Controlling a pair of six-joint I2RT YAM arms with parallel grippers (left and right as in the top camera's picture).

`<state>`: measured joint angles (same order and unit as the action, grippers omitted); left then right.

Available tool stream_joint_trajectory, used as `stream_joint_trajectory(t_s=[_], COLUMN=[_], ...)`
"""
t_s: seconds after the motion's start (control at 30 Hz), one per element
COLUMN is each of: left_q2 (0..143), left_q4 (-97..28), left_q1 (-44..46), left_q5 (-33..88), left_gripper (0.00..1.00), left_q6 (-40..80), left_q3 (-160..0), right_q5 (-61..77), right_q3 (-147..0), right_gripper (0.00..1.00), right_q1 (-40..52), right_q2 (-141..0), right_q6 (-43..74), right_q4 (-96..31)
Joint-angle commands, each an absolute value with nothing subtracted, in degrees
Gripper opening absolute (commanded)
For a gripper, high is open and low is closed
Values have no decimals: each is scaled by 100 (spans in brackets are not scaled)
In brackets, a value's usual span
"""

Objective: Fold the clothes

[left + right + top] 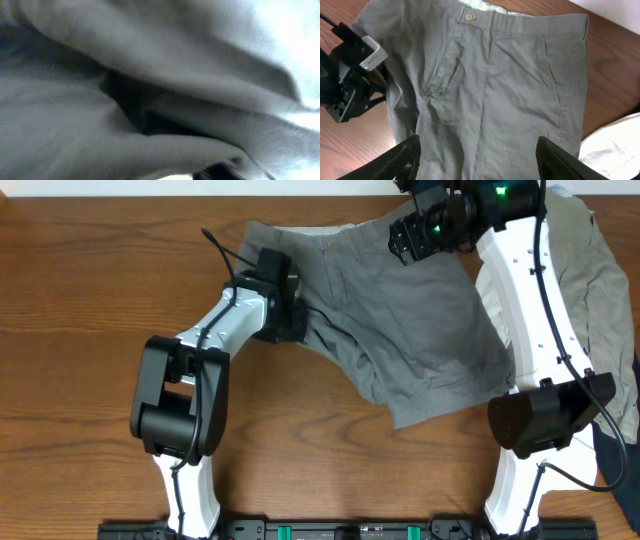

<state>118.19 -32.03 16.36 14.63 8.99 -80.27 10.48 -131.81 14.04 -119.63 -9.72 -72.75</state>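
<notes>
Mid-grey shorts point(400, 310) lie spread on the wooden table, waistband toward the far edge, with the button and pale inner band visible in the right wrist view point(510, 90). My left gripper point(290, 308) sits at the shorts' left edge, its tips buried in bunched cloth. Its own view is filled by grey folds point(150, 65) very close up, and the jaws are hidden. From the right wrist view the left gripper point(355, 85) is a dark block against that edge. My right gripper point(410, 235) hovers over the waistband end, open point(482, 160), with its fingers point(405, 155) wide apart and nothing between them.
A khaki-tan garment point(600, 270) lies heaped at the right edge behind the right arm, with a navy piece point(622, 455) below it. A white garment point(615, 145) shows beside the shorts. Bare wood point(90, 270) stretches to the left and front.
</notes>
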Motion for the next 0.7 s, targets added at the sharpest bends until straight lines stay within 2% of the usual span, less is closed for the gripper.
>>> stream_joint_trajectory(t_s=[0.0,0.17,0.5,0.67], left_q2=[11723,11692,10468,9780], left_q4=[-3138,-3382,-5295,-5323], left_q1=[1671,1651,934,567], left_q5=[1406,1404,1345,1120], left_gripper=[6,6,6,6], left_q6=[1002,1000,963,952], left_q3=[-8005,-8042,-9113,-9365], right_q5=[1055,1055,1059,1059], right_q3=[-13187,-13187,-13187,-13187], right_gripper=[72,72,71,71], right_q1=[1367,1367,1369,1380], right_q2=[-12003,-12003,-12003,-12003], right_q6=[-991,-991,-991,-989], right_q4=[-7262,-7260,-7262,-7271])
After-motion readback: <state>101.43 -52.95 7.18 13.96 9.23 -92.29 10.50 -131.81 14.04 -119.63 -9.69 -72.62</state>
